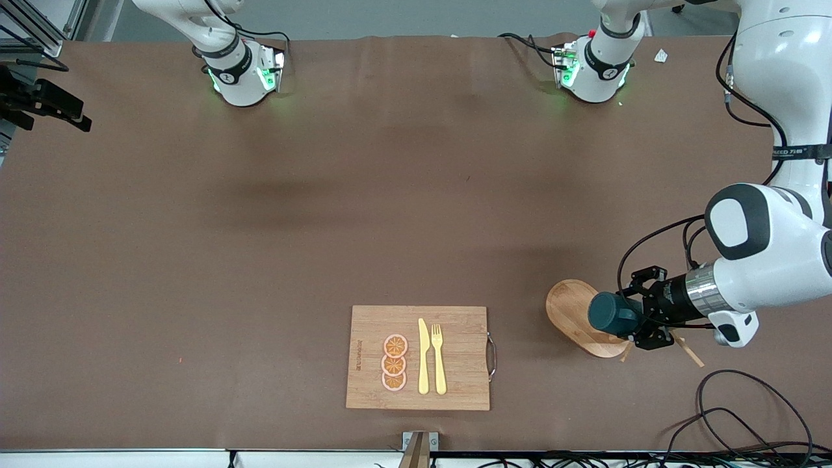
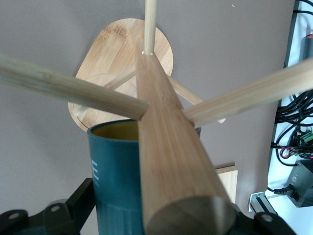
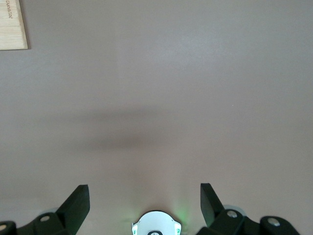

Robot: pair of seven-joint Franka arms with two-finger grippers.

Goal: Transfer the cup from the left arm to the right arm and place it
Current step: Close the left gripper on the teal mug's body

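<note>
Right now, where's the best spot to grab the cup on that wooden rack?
Grip the cup by its plain round wall at mid-body, coming from the side away from the rack post, since post and pegs crowd it there. The left gripper is at it that way, over the rack's base. The right gripper waits open over bare table. No handle shows.

- A robotics lab, not a home; the bench [image 1: 390, 195] is covered end to end in plain brown sheeting, with two white arm bases [image 1: 244, 75] bolted along one edge, green lights glowing on them
- Aluminium framing [image 1: 39, 29] stands at a corner; loose black cables [image 1: 747, 416] trail near the front edge, and the left wrist view shows wiring and a grey electronics box [image 2: 301, 183]
- Kitchen items look like staged props: a cutting board [image 1: 455, 390] with toy orange slices [image 1: 394, 363], a plastic knife [image 1: 423, 356] and fork [image 1: 439, 357]; a bamboo mug rack [image 1: 572, 312]
</note>
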